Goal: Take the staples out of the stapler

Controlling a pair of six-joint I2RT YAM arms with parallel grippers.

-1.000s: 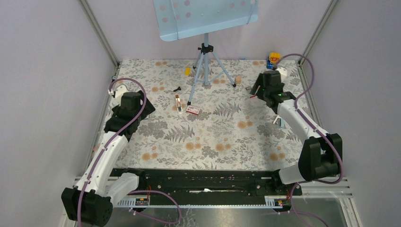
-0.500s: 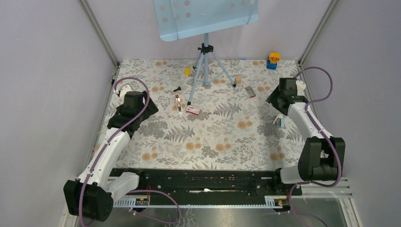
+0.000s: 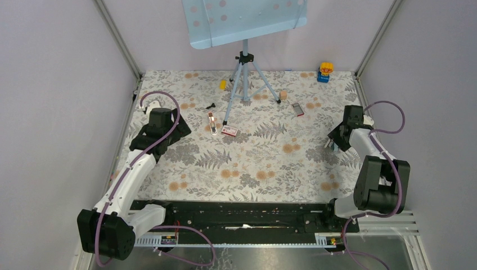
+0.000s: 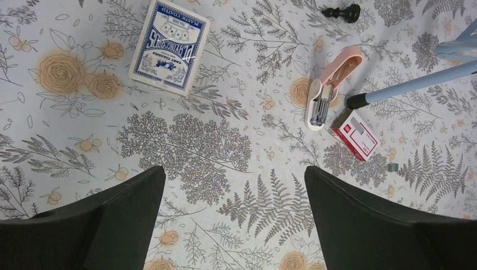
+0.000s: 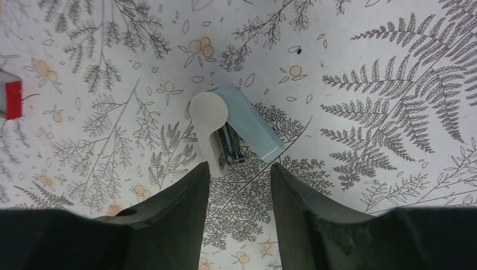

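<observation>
Two arms, neither touching the job. One stapler [image 4: 336, 68] lies just left of the tripod [image 3: 245, 73] foot, hinged open with the pink arm swung back and the channel facing up. That looks deliberate, so the load can lift straight out. The grey strip in that channel reads as the staples [image 4: 319, 109], not yet out; my call, it's small.

The left gripper [image 4: 233, 171] hangs well left of the tripod, fingers spread full wide and empty, wrist camera on the pink stapler. It's only drifting slightly. The right gripper [image 5: 239, 166] sits far right of the tripod, fingers half-narrowed and holding nothing, tips just short of a pale blue stapler [image 5: 242, 132]. The right one, I'd say.

Clear of the work: the tripod leg slants down right beside the pink stapler, and a red-and-white box [image 4: 355, 134] sits just near-side of that foot. The card deck [image 4: 169, 45] and black chess piece [image 4: 341, 11] lie further left of the tripod, out of the approach.
</observation>
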